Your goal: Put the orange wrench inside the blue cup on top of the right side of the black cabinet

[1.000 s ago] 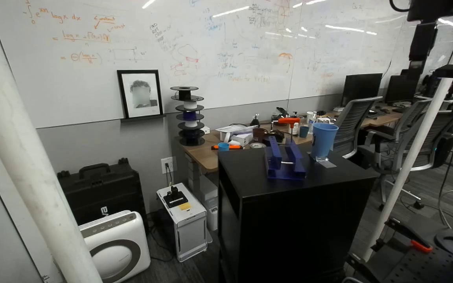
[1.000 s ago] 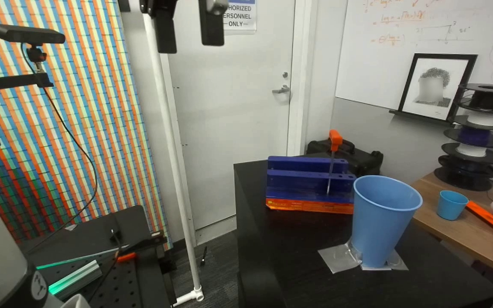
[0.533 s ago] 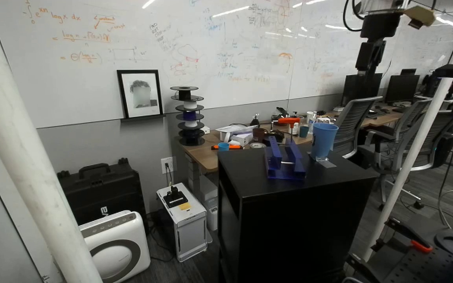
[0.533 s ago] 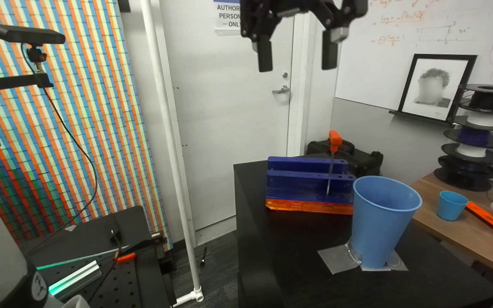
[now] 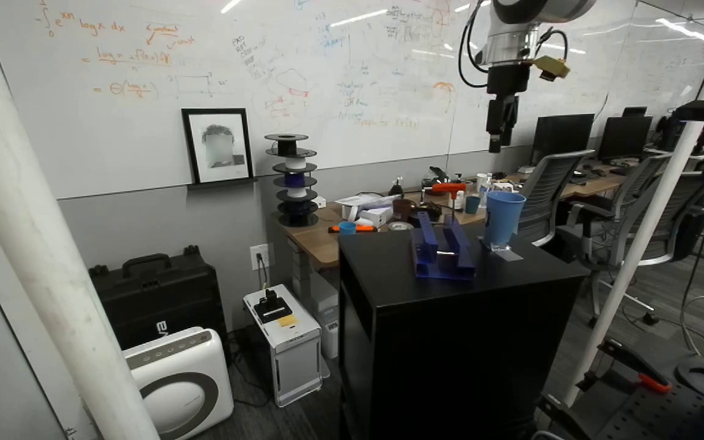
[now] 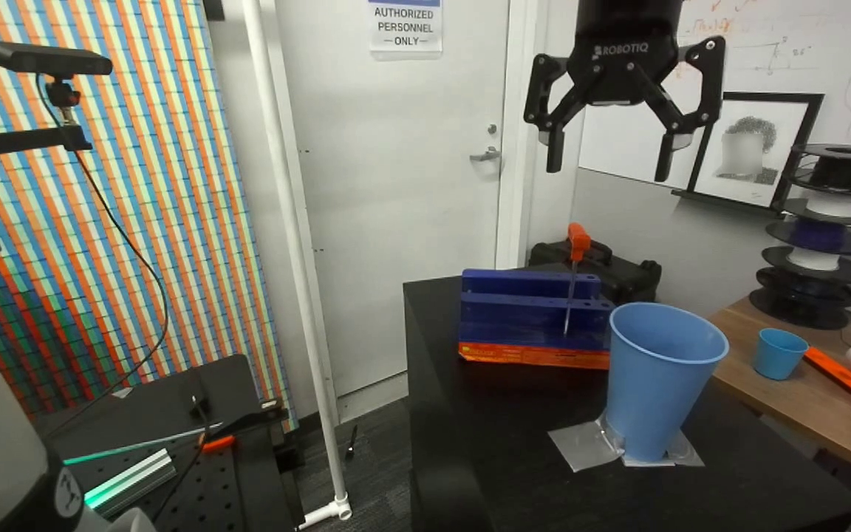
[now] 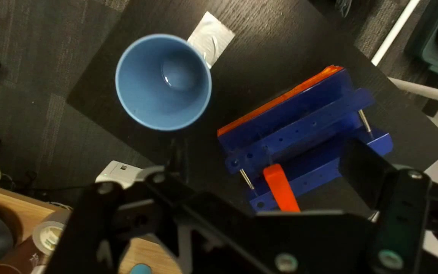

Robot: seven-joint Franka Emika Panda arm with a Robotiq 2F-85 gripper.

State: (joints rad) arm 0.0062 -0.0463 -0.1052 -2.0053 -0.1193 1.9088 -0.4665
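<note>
Above the matte black, flat-topped cabinet (image 5: 474, 342), I have the black Robotiq gripper (image 6: 609, 171) hanging fingers-down, its two fingers spread wide apart. The slim orange-handled wrench (image 6: 578, 245) stands in the dark-blue two-barred holder (image 6: 529, 318) — long axis near vertical, metal shaft pointing down, handle on top and, in my wrist view, lying crosswise to the bars. Just beside the holder, the light sky-blue tapered plastic cup (image 6: 658, 391) stands upright, silvery tape (image 6: 583, 445) at its base.

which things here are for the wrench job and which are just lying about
For the job:
orange wrench, standing in the blue rack
tall blue cup
black cabinet
gripper, open

Not needed:
smaller blue cup
spool stack
framed picture
black case
</note>
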